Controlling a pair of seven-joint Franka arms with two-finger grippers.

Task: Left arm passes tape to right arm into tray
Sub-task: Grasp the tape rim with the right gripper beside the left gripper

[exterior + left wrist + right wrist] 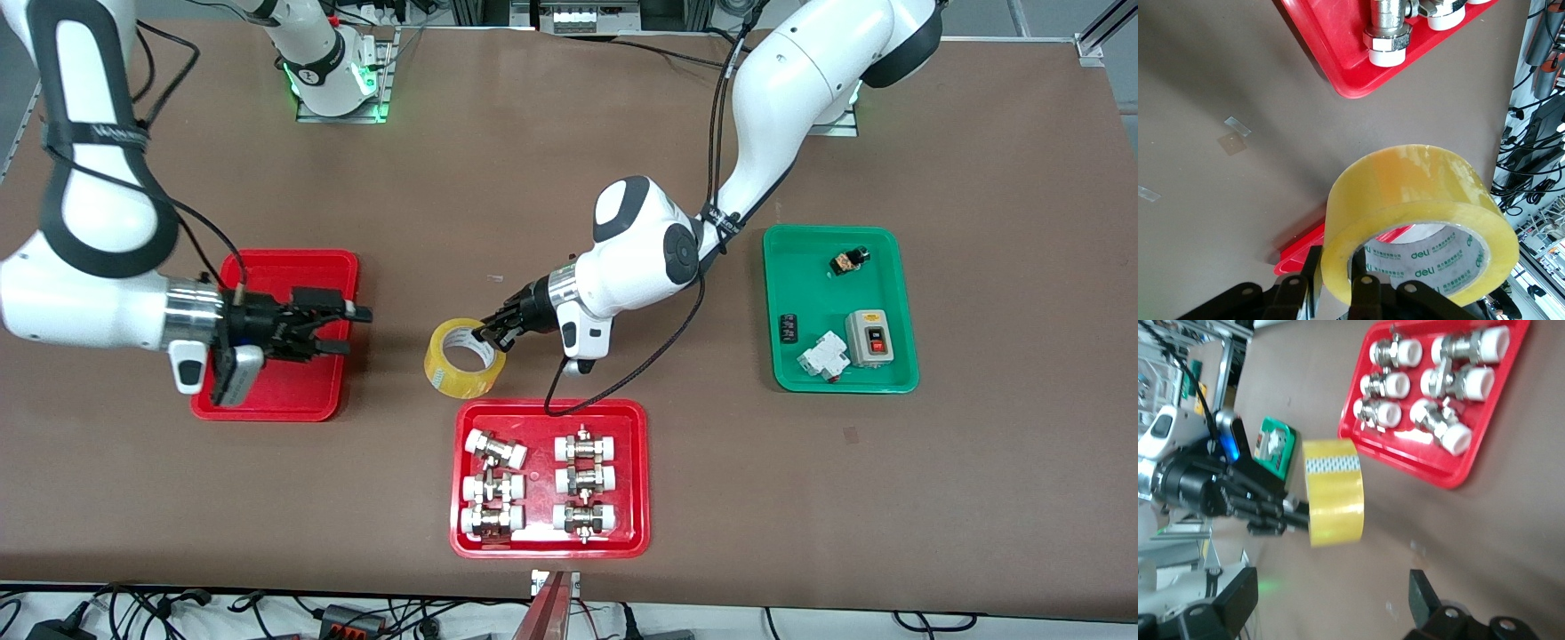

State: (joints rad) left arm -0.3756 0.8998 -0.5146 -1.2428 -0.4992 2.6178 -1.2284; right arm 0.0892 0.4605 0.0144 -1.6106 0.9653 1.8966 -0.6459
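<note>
centre of the front view: left gripper pinching the wall of the tape, roll held up over bare table, just above the red tray of fittings at lower centre. left side of that view: right gripper over the plain red tray, fingers spread, nothing between them. right side: green tray with small electrical parts. right wrist view, middle: same roll edge-on, clamped by the left gripper's fingers.
</note>
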